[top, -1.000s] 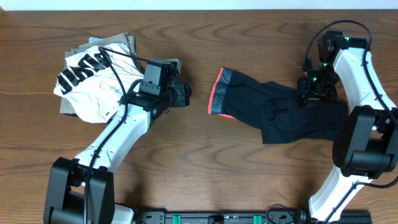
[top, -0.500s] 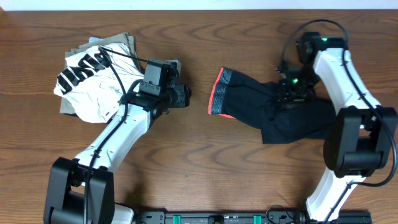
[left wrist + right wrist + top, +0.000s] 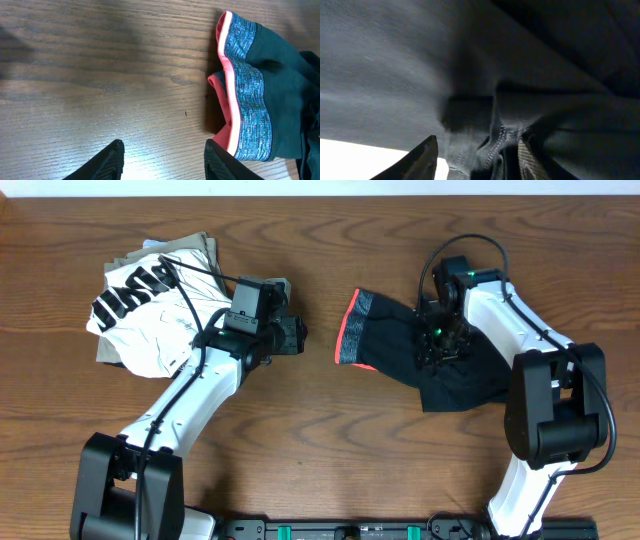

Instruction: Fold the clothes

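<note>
The black pants [image 3: 395,350] lie bunched at the table's right middle, with the grey waistband with coral-red edge [image 3: 355,328] facing left. My right gripper [image 3: 438,345] is low over the middle of the pants and closing on a fold of black fabric and seam [image 3: 490,145], which fills the right wrist view. My left gripper [image 3: 298,335] is open and empty just left of the waistband. In the left wrist view its fingers [image 3: 162,160] are over bare wood, and the waistband [image 3: 245,85] is to the right.
A white shirt with black lettering [image 3: 140,310] lies on a khaki folded garment [image 3: 195,245] at the far left, under my left arm. The wooden table [image 3: 330,440] shows bare wood in front and between the two piles.
My right gripper has moved left from the pants' right end to their middle. The pants lie as before. The left arm has not moved.
</note>
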You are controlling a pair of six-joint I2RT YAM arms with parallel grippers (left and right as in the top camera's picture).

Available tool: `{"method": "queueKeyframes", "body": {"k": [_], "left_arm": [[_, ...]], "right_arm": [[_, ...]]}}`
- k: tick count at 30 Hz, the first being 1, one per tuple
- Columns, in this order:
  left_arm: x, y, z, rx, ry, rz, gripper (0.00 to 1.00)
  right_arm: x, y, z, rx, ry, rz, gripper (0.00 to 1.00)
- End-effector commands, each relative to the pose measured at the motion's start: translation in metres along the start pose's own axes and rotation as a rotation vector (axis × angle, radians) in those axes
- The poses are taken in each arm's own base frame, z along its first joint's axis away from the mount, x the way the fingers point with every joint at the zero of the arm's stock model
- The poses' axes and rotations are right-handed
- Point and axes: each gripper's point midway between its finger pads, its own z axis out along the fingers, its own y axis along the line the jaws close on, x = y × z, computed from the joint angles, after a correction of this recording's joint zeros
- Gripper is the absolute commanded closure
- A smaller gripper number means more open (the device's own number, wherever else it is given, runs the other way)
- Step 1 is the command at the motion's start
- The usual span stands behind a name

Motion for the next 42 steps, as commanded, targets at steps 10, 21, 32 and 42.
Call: {"method": "queueKeyframes", "body": {"k": [10, 21, 32, 42], "left_arm": [[-0.005, -0.001, -0.005, 0.005, -0.016, 0.009, 0.48], [-0.005, -0.001, -0.005, 0.005, -0.016, 0.009, 0.48], [-0.005, -0.001, -0.005, 0.005, -0.015, 0.009, 0.48], [-0.005, -0.001, -0.005, 0.005, -0.015, 0.009, 0.47]], "right_arm": [[-0.006, -0.006, -0.001, 0.067, -0.032, 0.063, 0.99], [-0.007, 0.001, -0.001, 0.039, -0.036, 0.054, 0.68], [-0.024, -0.007, -0.030, 0.131, -0.136, 0.046, 0.59], [-0.036, 0.010, -0.029, 0.217, -0.185, -0.032, 0.51]]}}
